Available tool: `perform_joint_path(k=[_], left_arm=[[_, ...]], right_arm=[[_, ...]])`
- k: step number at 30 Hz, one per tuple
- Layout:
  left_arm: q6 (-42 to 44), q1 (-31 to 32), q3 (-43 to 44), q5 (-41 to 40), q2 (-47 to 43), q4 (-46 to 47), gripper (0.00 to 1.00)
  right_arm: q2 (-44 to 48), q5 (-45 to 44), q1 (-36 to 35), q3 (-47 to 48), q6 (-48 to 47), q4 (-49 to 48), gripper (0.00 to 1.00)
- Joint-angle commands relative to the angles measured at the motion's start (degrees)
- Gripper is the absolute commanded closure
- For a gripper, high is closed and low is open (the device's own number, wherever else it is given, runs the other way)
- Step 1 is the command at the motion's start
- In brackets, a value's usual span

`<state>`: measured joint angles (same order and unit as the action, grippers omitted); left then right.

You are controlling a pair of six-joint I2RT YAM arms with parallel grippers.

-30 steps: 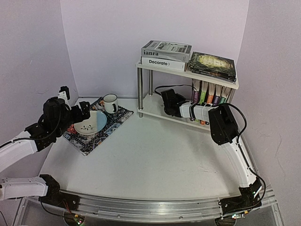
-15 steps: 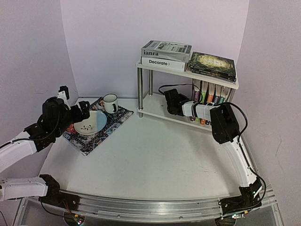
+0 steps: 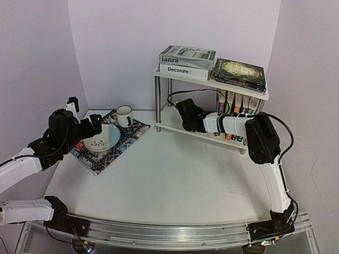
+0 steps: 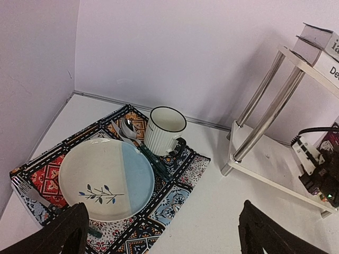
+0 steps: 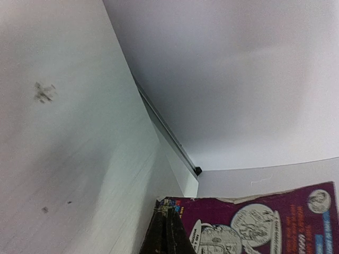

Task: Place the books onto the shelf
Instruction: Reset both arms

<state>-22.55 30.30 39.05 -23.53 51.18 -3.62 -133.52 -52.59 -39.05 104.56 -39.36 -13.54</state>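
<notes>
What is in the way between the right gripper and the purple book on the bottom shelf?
Nothing visible is. The shut right gripper sits right beside the purple book on the lower board of the shelf. In the right wrist view no gap and no other thing shows between them.

Light: bright, even, diffuse, lilac cast on walls (image 3: 116, 53) | Shadows: soft and faint under shelf (image 3: 222, 87) on table (image 3: 159, 174) | Glare: thin highlights on chrome legs (image 4: 271, 114) | Focus: top, left wrist views sharp; right wrist view soft, purple book cover (image 5: 265, 222) blurred, lower right | Edges: rail (image 3: 169, 233) bows along bottom, top view
</notes>
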Motion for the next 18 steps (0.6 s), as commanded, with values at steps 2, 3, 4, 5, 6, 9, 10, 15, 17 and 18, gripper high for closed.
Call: perform_joint_path(k=[2,3,4,5,6,9,10,15,17,18], left_arm=[[-0.6,-0.2,1.8,1.4,-0.8,0.6,0.00],[-0.6,-0.2,1.6,1.7,-1.0,0.6,0.00],[-0.5,-0.2,1.3,2.1,-1.2,0.7,0.00],[-0.2,-0.2,1.1,2.6,-1.3,0.7,0.00],[0.4,-0.2,0.9,3.2,-1.4,0.7,0.00],[2.2,-0.2,0.6,5.4,-1.5,0.8,0.00],[3.1,-0.2,0.6,6.1,-1.4,0.7,0.00],[7.7,-0.2,-0.6,11.0,-2.0,1.5,0.00],[8.5,-0.2,-1.2,11.2,-2.2,1.6,0.00],[8.8,-0.2,-1.5,11.4,-2.3,1.6,0.00]], right_arm=[[14.0,4.3,-4.8,-10.4,8.0,-0.3,0.97],[16.5,5.7,-5.7,-13.3,8.6,-0.3,0.96],[18.6,7.2,-6.6,-16.4,9.1,-0.6,0.95],[20.5,8.9,-7.4,-19.0,9.9,-1.0,0.94],[22.9,10.9,-8.0,-22.2,11.3,-1.3,0.94],[31.0,20.3,-9.0,-31.8,17.3,-2.2,0.89],[34.2,23.3,-9.1,-35.2,18.8,-2.5,0.86],[47.7,33.0,-9.1,-52.4,25.3,-9.9,0.53],[51.7,33.3,-9.0,-57.8,27.3,-11.9,0.33],[53.0,33.3,-9.0,-59.5,28.1,-12.2,0.25]])
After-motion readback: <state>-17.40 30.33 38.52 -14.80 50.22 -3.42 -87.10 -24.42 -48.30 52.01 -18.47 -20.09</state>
